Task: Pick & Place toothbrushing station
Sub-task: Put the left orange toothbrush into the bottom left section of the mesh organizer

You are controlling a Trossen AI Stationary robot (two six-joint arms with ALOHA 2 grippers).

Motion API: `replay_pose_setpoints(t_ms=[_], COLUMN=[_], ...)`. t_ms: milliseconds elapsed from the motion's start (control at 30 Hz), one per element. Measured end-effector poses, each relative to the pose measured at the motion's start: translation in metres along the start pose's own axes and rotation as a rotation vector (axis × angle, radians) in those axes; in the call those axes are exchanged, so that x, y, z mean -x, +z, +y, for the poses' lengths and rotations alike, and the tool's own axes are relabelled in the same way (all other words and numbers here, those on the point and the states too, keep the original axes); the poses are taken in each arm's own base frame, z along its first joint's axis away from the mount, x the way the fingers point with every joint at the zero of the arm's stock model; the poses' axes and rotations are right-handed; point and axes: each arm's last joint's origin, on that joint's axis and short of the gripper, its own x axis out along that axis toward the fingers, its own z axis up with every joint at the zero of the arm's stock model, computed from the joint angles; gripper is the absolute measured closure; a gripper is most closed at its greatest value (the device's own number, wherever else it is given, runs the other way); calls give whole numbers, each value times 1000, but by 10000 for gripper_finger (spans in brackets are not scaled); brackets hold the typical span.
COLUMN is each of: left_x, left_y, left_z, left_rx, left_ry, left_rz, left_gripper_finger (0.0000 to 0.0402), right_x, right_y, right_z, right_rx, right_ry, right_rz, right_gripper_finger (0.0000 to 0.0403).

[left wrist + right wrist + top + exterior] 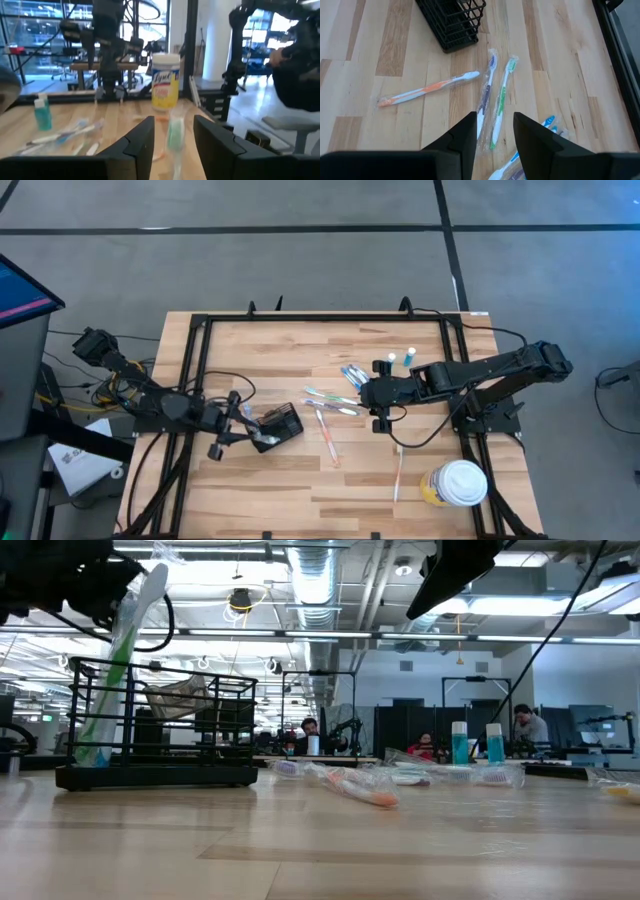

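1. The left claw sits just over the toothbrushing station, on the counter left of centre; its fingers stand apart around a wrapped green toothbrush leaning in the station. Likely the release: draw back to the left so the brush stays put.
2. Loose wrapped toothbrushes lie mid-counter.
3. The right claw hovers above them, fingers parted and empty; it should centre over one brush before descending.
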Motion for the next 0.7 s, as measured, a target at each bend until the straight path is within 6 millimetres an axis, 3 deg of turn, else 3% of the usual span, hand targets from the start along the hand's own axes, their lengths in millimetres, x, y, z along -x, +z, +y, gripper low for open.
replay_pose_setpoints(t_ms=[467,700], left_x=[0,-8], left_y=[23,47], left_z=[0,0], left_rx=[-44,-76], left_ry=[12,46], left_rz=[-196,-267], left_gripper_finger=[276,276], right_x=[0,0], right_y=[0,0], right_z=[0,0], right_rx=[-1,-2], right_ry=[0,0], right_rz=[0,-5], right_gripper_finger=[285,285])
